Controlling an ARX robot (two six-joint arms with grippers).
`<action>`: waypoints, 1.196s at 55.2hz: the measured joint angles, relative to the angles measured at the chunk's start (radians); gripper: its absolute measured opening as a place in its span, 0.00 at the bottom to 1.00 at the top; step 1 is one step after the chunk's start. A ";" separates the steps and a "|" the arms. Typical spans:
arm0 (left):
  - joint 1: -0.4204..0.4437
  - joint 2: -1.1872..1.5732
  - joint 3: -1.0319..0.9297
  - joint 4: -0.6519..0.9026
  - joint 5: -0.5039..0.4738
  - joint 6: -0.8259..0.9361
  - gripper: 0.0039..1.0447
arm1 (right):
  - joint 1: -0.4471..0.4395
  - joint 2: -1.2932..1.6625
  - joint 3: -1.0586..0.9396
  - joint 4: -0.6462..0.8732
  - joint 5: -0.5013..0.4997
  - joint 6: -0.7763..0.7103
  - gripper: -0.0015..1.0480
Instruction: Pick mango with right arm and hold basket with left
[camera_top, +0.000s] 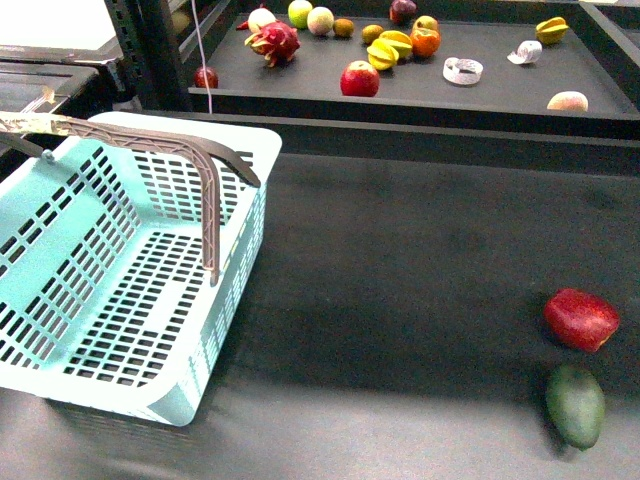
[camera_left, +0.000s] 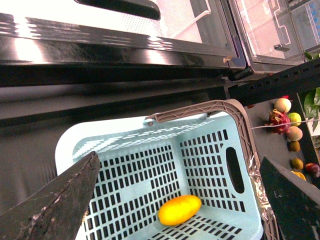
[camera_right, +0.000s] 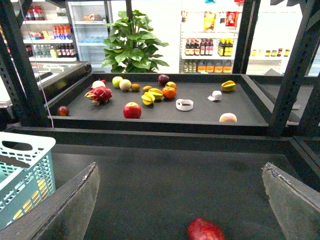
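The pale aqua basket (camera_top: 150, 280) stands on the dark table at the left, its brown handle (camera_top: 205, 170) raised. In the left wrist view the yellow-orange mango (camera_left: 179, 209) lies on the slotted floor of the basket (camera_left: 125, 165), near one end wall. My left gripper (camera_left: 177, 160) is open and empty above the basket, apart from it. My right gripper (camera_right: 180, 167) is open and empty above the table, with the dark red fruit (camera_right: 205, 231) below it. The mango does not show in the front view. Neither arm shows there.
A dark red fruit (camera_top: 581, 319) and a dark green fruit (camera_top: 575, 405) lie at the table's right front. A raised shelf (camera_top: 480, 90) behind holds several fruits. A black rack post (camera_top: 150, 50) stands at the back left.
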 joint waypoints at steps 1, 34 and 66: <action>0.000 -0.001 0.000 0.000 0.000 0.003 0.92 | 0.000 0.000 0.000 0.000 0.000 0.000 0.92; -0.102 -0.397 -0.332 0.446 0.412 1.003 0.02 | 0.000 0.000 0.000 -0.001 0.000 0.000 0.92; -0.107 -0.870 -0.351 0.025 0.408 1.011 0.02 | 0.000 0.000 0.000 -0.001 0.000 0.000 0.92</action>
